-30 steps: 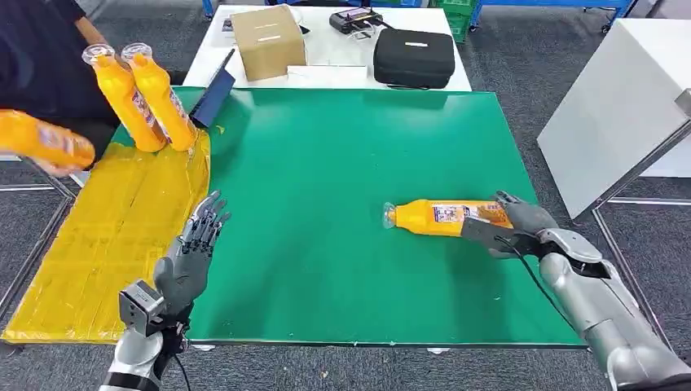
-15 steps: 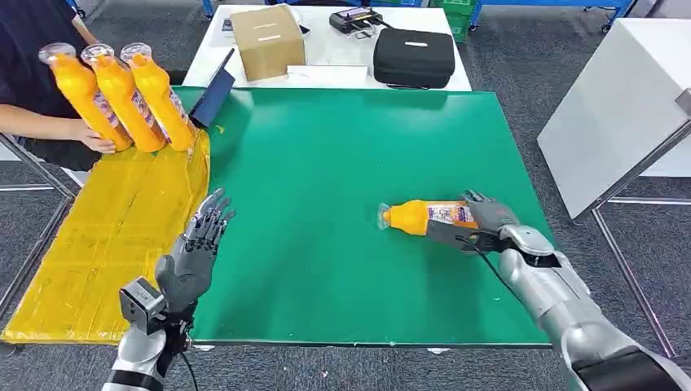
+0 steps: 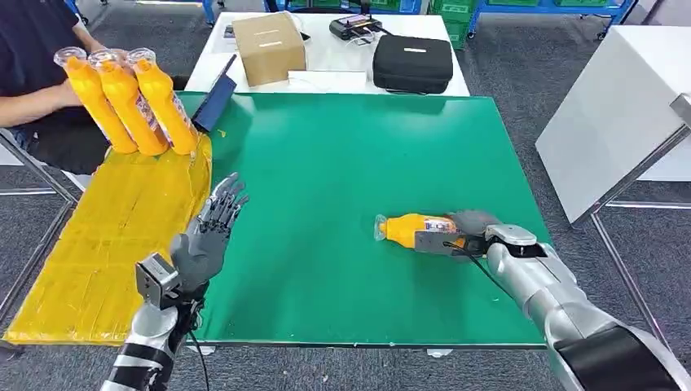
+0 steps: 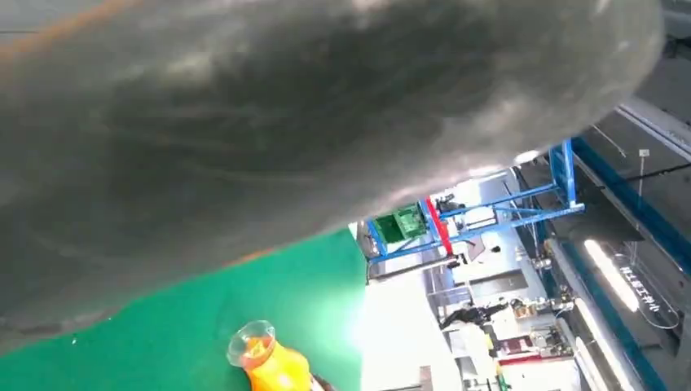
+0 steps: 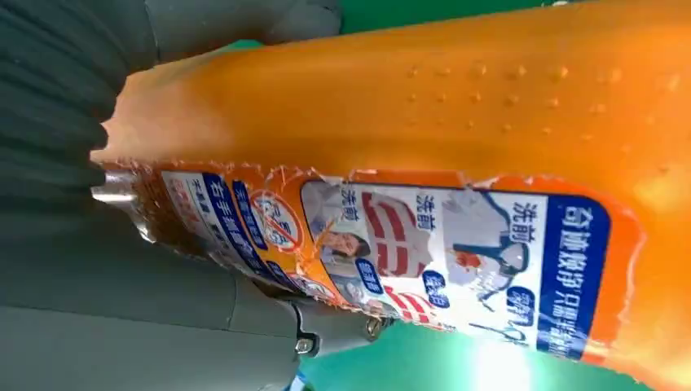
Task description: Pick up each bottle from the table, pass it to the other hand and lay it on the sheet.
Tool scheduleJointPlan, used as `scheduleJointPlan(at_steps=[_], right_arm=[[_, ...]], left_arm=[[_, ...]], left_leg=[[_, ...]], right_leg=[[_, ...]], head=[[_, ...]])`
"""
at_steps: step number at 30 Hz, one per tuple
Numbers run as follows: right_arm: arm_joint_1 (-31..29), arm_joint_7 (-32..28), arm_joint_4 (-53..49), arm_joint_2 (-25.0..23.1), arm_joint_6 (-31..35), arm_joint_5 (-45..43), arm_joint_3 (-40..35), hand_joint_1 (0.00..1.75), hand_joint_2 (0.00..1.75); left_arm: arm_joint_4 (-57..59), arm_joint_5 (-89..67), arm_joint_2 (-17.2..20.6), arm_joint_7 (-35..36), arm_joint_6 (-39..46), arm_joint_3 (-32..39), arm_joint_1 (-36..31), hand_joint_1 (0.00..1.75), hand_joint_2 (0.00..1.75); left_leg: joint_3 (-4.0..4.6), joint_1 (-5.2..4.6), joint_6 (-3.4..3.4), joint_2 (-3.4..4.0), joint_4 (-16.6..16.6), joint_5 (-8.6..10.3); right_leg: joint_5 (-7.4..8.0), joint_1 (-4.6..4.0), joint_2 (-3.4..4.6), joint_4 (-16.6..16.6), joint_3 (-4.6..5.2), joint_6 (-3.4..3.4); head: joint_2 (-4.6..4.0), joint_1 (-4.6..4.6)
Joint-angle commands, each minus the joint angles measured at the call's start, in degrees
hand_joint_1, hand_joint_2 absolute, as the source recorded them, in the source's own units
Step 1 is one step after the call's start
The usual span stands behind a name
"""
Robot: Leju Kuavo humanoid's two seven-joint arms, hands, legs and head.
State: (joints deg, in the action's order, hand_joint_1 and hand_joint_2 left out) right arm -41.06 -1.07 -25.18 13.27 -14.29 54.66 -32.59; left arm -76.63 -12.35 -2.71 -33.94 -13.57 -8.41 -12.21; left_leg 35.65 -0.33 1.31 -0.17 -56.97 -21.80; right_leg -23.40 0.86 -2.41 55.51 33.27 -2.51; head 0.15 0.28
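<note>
- the right hand (image 3: 468, 232) has its fingers (image 5: 244, 314) wrapped round the lower body of the orange bottle (image 3: 411, 230), which lies sideways just over the green worktop (image 3: 342, 155), cap end pointing at the left hand (image 3: 204, 240).
- the torn, wrinkled label (image 5: 391, 244) sits under the grip; the bottle could slip or twist there.
- the left hand's fingers are spread, holding nothing, well apart from the bottle; a misjudged handover could drop it short of the yellow sheet (image 3: 106, 244).
- three bottles (image 3: 126, 102) held by a person crowd the sheet's far end.
</note>
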Motion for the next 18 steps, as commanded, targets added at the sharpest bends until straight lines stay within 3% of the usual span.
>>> scheduleJointPlan(at_steps=[1, 3, 5, 6, 8, 9, 11, 18], right_arm=[[5.1, 2.4, 5.9, -0.8, -0.2, -2.0, -0.9, 1.75, 1.75], [4.5, 3.2, 4.8, -3.6, 6.7, -7.1, 5.4, 1.75, 1.75], [4.8, -3.0, -1.5, -7.1, 15.0, -15.1, 13.8, 1.75, 1.75], [5.0, -1.9, -3.9, -7.3, 14.2, -15.2, 13.8, 1.75, 1.75], [8.9, -6.9, -14.8, -8.7, 16.2, -22.6, 19.3, 1.75, 1.75], [10.8, -7.6, -21.5, -8.9, 11.3, -29.6, 21.7, 1.75, 1.75], [13.3, -7.4, -29.7, -9.0, 9.5, -36.4, 23.2, 1.75, 1.75], [13.8, -7.2, -30.5, -8.9, 9.5, -37.3, 23.3, 1.75, 1.75]], left_arm=[[4.4, 0.1, 0.2, -0.1, 0.5, -1.5, -2.0, 0.00, 0.00], [2.6, 1.0, 0.3, 0.9, 0.6, 0.0, -0.1, 0.00, 0.00], [-1.5, 3.5, 1.1, 2.6, -1.1, 2.4, 3.9, 0.00, 0.00], [-2.7, 3.8, 1.3, 2.6, -1.6, 3.0, 5.0, 0.00, 0.00], [-4.2, 6.9, 0.8, 4.1, -4.3, 5.0, 7.1, 0.00, 0.00], [-4.6, 8.6, 0.8, 4.6, -5.8, 5.5, 7.7, 0.00, 0.00], [-4.7, 10.3, 0.5, 5.4, -6.7, 5.6, 7.7, 0.00, 0.00], [-4.6, 10.7, 0.2, 6.0, -6.7, 5.5, 7.3, 0.00, 0.00]], left_leg=[[-0.21, 0.14, -0.10, -0.33, 0.1, 0.02], [-0.30, 0.14, -0.11, -0.22, 0.1, -0.02], [-0.30, 0.13, -0.12, 0.02, 0.1, -0.06], [-0.29, 0.10, -0.11, 0.24, 0.1, -0.10], [-0.21, 0.07, -0.10, 0.43, 0.1, -0.13], [-0.20, 0.09, -0.09, 0.47, 0.0, -0.16], [-0.14, 0.09, -0.19, 0.98, 0.0, -0.24], [0.53, 0.07, -0.19, 0.32, 0.0, 0.12]], right_leg=[[-0.08, -0.12, -0.19, -0.2, -0.39, 0.06], [-0.09, -0.12, -0.07, -0.2, -0.47, 0.09], [-0.05, -0.11, 0.17, -0.2, -0.42, 0.09], [-0.01, -0.10, 0.37, -0.2, -0.37, 0.05], [0.07, -0.10, 0.56, -0.1, -0.90, -0.01], [0.16, -0.12, 0.55, -0.1, -0.87, 0.08], [0.17, -0.12, 1.10, 0.0, -0.63, 0.17], [0.19, -0.10, 0.33, 0.1, -0.06, 0.18]], head=[[0.00, 0.02], [0.00, 0.00], [0.00, 0.00], [0.00, 0.00], [0.00, 0.00], [0.00, -0.02], [0.00, 0.00], [0.00, 0.00]])
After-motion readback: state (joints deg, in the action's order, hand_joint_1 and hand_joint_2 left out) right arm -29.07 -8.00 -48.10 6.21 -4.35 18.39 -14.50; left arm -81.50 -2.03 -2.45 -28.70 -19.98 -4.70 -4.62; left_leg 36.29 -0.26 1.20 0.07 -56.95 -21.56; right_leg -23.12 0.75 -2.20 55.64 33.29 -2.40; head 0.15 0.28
